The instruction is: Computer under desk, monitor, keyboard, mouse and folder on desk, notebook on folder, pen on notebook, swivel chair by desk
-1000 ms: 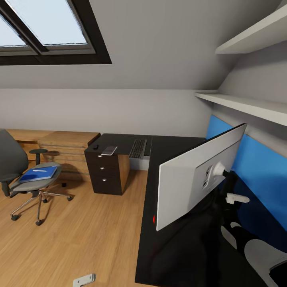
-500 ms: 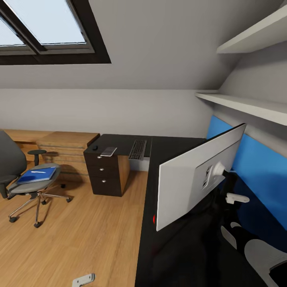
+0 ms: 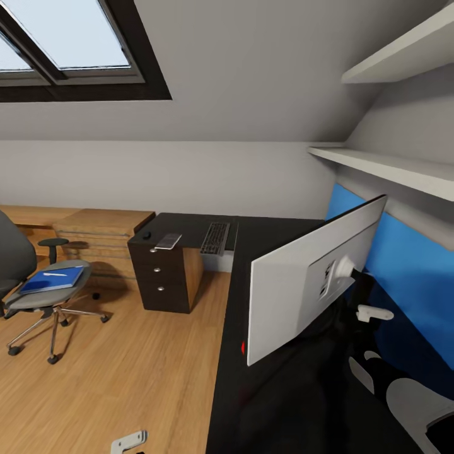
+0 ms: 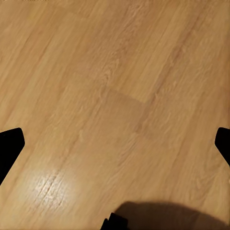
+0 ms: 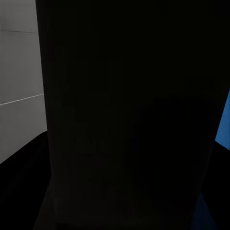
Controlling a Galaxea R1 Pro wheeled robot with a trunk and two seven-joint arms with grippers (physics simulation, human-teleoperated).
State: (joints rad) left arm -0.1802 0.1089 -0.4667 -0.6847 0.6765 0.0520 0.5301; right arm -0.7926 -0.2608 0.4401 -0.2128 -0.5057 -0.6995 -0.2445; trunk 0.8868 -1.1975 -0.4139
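Observation:
My right gripper holds the monitor [image 3: 302,284] over the near arm of the black desk [image 3: 277,403], its white back towards me. On the desk's far arm lie the keyboard [image 3: 215,238], the notebook [image 3: 168,240] and the small dark mouse [image 3: 147,235]. The swivel chair [image 3: 25,301] stands out on the floor at the left, with the blue folder [image 3: 53,279] on its seat and the pen [image 3: 55,273] on the folder. My left gripper [image 4: 115,143] hangs open over bare floor. My right arm [image 3: 410,397] reaches behind the monitor, where its gripper is lost in the dark. The computer is out of view.
A black drawer unit [image 3: 165,277] with silver knobs stands under the desk's far end. Low light-wood shelf units [image 3: 94,236] run along the back wall. White shelves [image 3: 391,167] hang over the desk at the right. Wood floor [image 3: 126,366] lies between chair and desk.
The whole head view has drifted a little, so chair and drawer unit sit further left in the picture. The monitor has moved along with me; the other things have not visibly moved.

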